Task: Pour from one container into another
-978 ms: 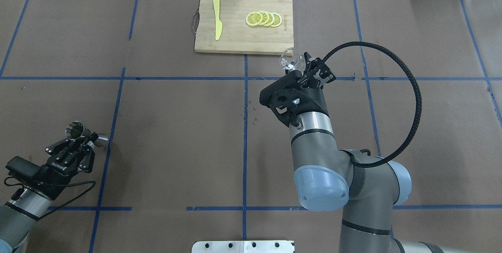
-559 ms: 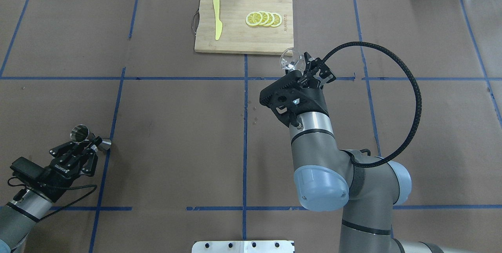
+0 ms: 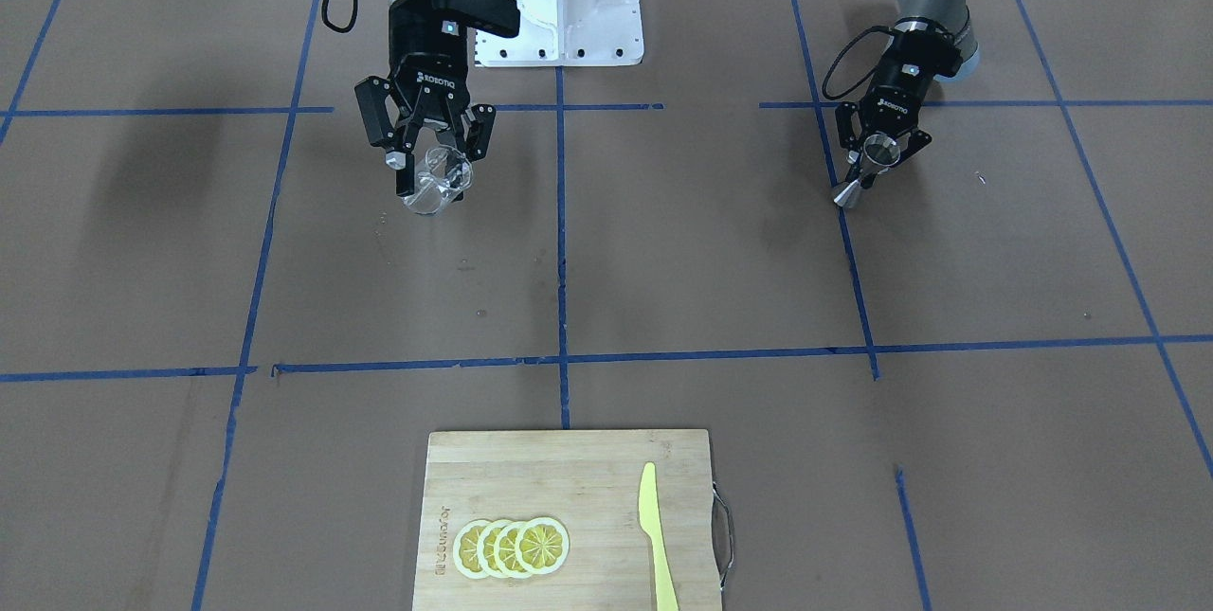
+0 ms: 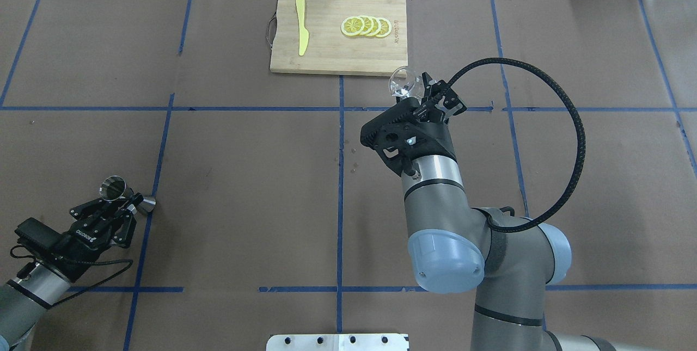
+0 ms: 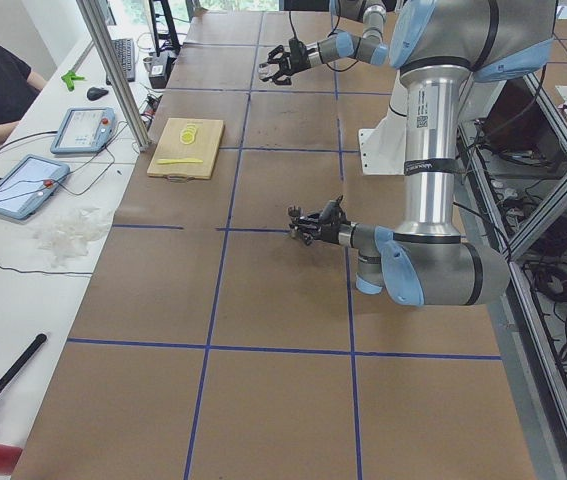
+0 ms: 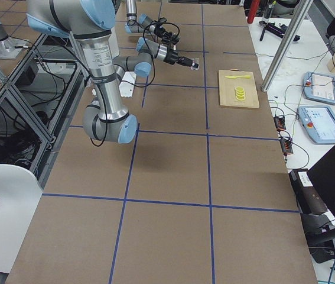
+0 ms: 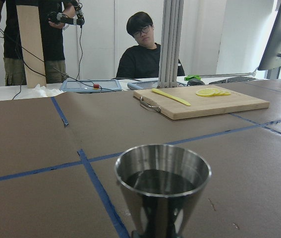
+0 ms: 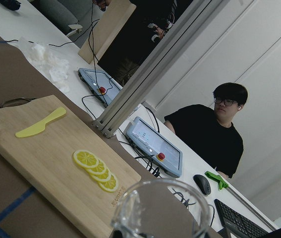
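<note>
Grip status: right gripper [image 3: 433, 173] is clamped on the glass measuring cup [image 3: 438, 187], one finger on each side of the wall. The cup sits between the tips and looks lifted off the table [image 3: 663, 260]. Its tilt is hard to read. Only its rim shows in the right wrist view, just beyond the fingers, and I can't read any contents.

Left gripper [image 3: 874, 159] is closed on the jigger [image 3: 864, 173] at the narrow waist. The upper cone is above the fingers, the lower cone below the tips. I can't tell whether the foot touches the table. The bowl looks dark inside in the left wrist view, which could be liquid or reflection. The two vessels are well apart, one per arm.

Handling, my read:
- Cup: light, rigid, slick and brittle. A mid-wall pinch is right. Keep the force moderate, since over-squeezing risks a crack and under-squeezing lets it rotate between the pads during the tilt. Keep the lip pointing away from the fingers so the stream clears them.
- Jigger: light, stiff polished steel with low friction. The waist is the best hold because the cones flare either side of the fingers and trap it against sliding. It has a small mouth and is tippy on its foot, so keep it gripped while it receives.
</note>
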